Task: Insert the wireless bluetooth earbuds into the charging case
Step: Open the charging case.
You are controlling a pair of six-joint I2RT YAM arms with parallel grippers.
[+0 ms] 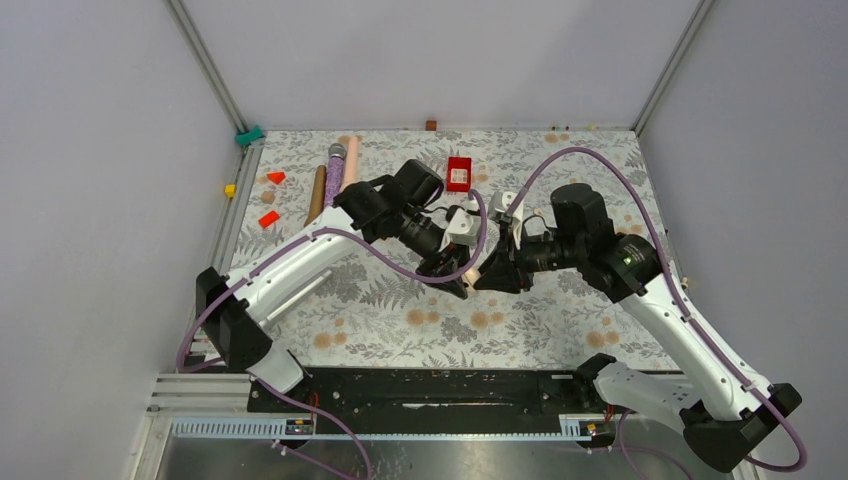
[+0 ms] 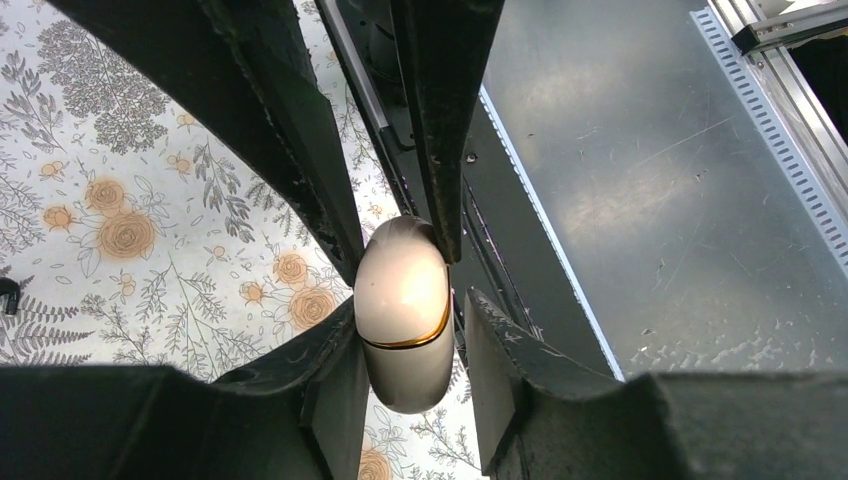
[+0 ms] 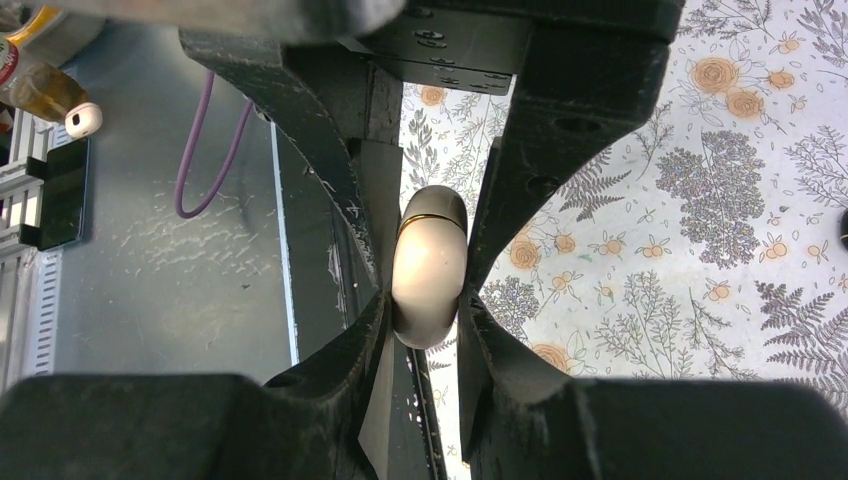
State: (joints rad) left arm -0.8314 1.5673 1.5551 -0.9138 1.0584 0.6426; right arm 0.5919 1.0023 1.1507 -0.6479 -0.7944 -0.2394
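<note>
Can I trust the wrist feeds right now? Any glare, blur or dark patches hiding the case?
Left wrist: charging case sharp, gold seam readable; near fingers are soft black silhouettes; metal sheet shows mild glare. Right wrist: case slightly overexposed, seam visible. Top external: evenly lit, but the case is nearly hidden between the left end effector and right end effector.

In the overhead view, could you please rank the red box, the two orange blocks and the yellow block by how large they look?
1. red box, clearly the largest.
2. far orange block and near orange block: too alike to rank apart.
3. yellow block, the smallest.
</note>
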